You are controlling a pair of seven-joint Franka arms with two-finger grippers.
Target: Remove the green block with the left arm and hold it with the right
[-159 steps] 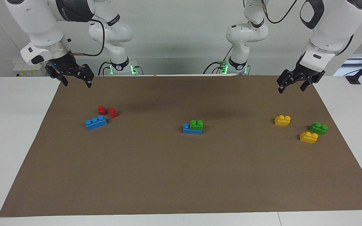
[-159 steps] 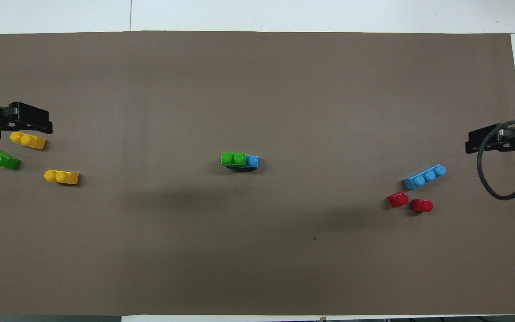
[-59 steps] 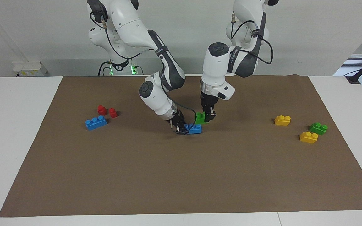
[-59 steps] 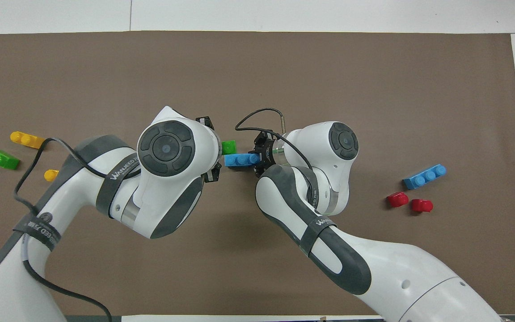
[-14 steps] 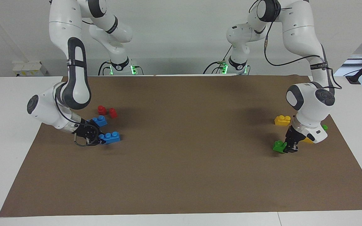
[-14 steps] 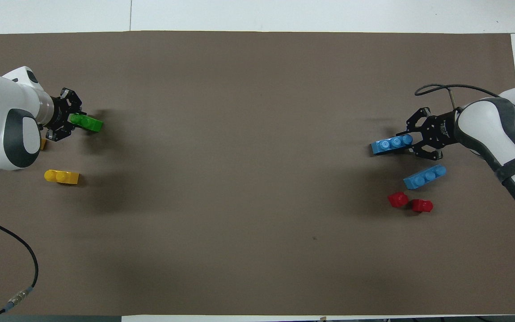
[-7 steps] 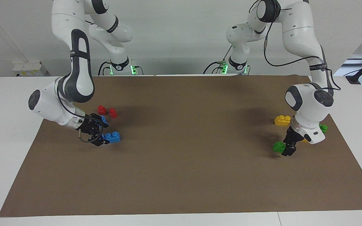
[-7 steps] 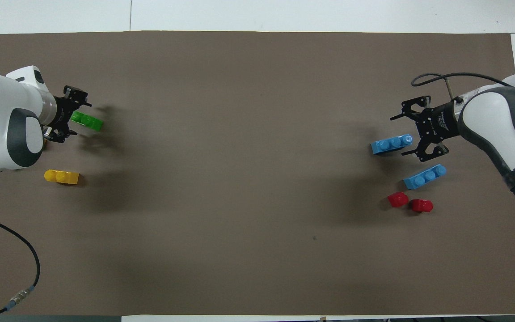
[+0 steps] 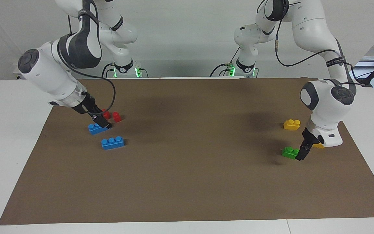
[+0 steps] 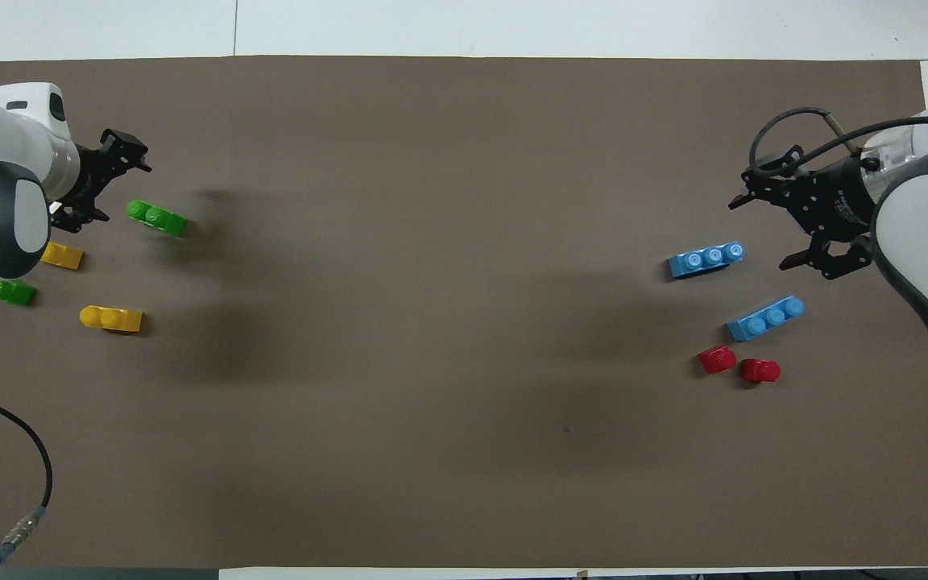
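- At the left edge of the overhead frame, the left gripper (image 10: 105,184) hangs with its jaws apart and holds nothing
- Just right of it and slightly lower, the green block (image 10: 156,217) lies free on the brown mat (image 10: 448,121), studs up, its long axis slanting from upper left to lower right; this arm is by far the nearer
- Lower left, the arm's white wrist covers part of a second green brick (image 10: 6,292) and a yellow brick (image 10: 63,256)
- At the right edge, the right gripper (image 10: 796,221) is spread wide and empty, beside a blue brick (image 10: 706,259)
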